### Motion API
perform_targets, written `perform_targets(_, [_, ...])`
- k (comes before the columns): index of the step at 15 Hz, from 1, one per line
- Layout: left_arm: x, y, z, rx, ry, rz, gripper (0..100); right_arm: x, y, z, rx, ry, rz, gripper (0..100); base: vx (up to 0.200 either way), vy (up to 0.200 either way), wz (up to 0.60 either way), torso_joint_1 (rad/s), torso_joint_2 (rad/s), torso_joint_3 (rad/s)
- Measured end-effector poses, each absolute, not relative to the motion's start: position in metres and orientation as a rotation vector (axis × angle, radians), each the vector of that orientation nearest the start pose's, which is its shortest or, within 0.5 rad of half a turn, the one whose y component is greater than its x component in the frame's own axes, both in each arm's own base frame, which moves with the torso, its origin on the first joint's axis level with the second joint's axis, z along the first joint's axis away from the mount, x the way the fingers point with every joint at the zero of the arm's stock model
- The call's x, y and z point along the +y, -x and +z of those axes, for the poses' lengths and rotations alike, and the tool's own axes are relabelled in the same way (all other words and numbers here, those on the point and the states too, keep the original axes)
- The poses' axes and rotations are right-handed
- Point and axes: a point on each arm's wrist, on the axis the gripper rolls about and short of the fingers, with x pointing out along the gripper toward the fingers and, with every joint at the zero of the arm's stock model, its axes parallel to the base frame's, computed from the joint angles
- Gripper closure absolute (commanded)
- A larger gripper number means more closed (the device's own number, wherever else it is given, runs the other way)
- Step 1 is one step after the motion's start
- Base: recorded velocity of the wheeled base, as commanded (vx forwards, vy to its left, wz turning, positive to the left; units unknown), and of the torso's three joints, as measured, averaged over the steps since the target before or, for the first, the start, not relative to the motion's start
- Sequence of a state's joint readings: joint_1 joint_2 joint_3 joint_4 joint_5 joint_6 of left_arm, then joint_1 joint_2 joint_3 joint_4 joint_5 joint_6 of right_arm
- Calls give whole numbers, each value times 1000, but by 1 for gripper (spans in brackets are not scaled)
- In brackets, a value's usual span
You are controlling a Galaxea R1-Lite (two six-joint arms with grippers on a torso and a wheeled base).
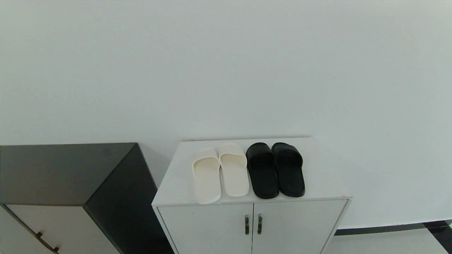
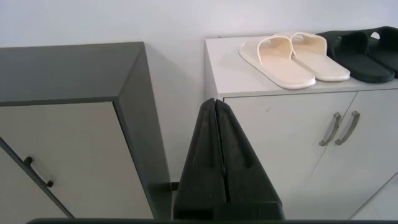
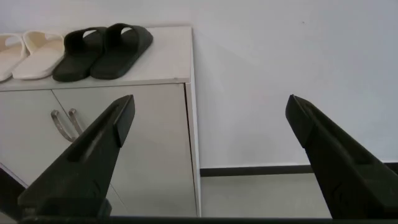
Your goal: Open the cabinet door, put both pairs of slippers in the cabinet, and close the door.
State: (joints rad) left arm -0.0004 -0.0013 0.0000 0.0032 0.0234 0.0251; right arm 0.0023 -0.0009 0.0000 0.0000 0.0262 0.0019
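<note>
Looked like a home entryway, or poss. a staged mock-up of one; too little of the room showed to be sure. A low white cabinet [image 1: 204,229] w/ two doors and paired metal handles [image 1: 253,224] stood against a plain white wall [image 1: 226,70]. Cream slippers [image 1: 219,174] and black slippers [image 1: 275,169] sat side by side on top, as on a shoe cupboard. A dark cabinet [image 1: 63,169] w/ a pale front stood just beside it. Pale floor [image 1: 388,243], dark skirting strip [image 1: 381,230] along the wall's base.
</note>
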Motion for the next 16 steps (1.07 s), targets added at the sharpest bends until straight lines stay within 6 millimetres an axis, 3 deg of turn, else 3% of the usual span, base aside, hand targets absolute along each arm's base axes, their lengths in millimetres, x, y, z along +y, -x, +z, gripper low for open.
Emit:
perform_targets(3, [0,23,75,2,-26,19,100,1,24,83,-27,-24,34,0,0,0,0,0,0,0])
perform_targets(7, [0,23,75,2,-28,13,100,2,30,152,-51,-48,137,0,0,0,0,0,0,0])
perform_targets(9, [0,23,75,2,-29,12,100,4,4,162,70,-39,210,0,0,0,0,0,0,0])
perform_targets(12, [0,23,75,2,-32,5,100,13,-54,165,228,-95,345,0,0,0,0,0,0,0])
perform_targets(16, [0,23,75,2,-33,2,100,67,-114,163,377,-137,399,0,0,0,0,0,0,0])
